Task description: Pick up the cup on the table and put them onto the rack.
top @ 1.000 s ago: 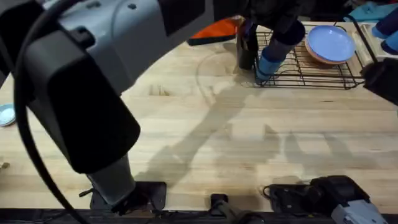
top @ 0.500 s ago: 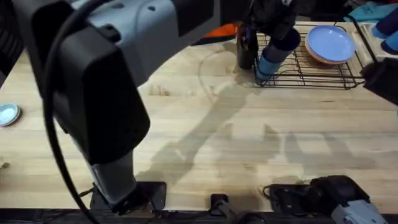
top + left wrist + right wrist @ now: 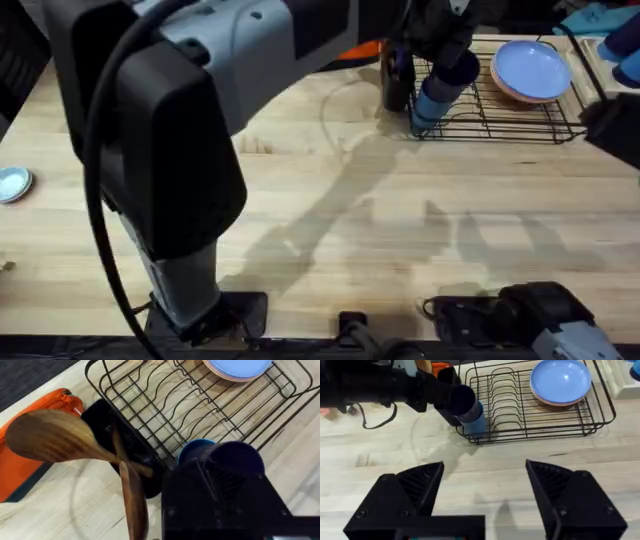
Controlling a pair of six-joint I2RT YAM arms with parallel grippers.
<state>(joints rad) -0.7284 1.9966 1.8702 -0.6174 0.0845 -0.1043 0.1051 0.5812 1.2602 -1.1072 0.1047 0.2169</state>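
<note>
A blue cup [image 3: 438, 90] hangs tilted over the near left corner of the black wire rack [image 3: 520, 135], at the back right of the table [image 3: 400, 220]. My left gripper [image 3: 447, 58] is shut on it, with the arm reaching far across from the lower left. The right wrist view shows the same cup [image 3: 474, 415] held by the left gripper [image 3: 445, 395] just at the rack's [image 3: 535, 436] rim. In the left wrist view the cup [image 3: 220, 455] sits right against the rack [image 3: 165, 395]. My right gripper [image 3: 485, 490] stands open high over bare table, well short of the rack.
Stacked blue plates [image 3: 532, 68] lie in the rack's right half. A black utensil holder [image 3: 107, 425] with wooden spoons [image 3: 50, 435] stands against the rack's left end, an orange item [image 3: 25, 475] beyond it. A small pale blue disc [image 3: 10, 183] lies at the table's left edge.
The left arm has swung slightly rightward, and the cup has edged a little farther toward the rack. The right arm has not moved.
</note>
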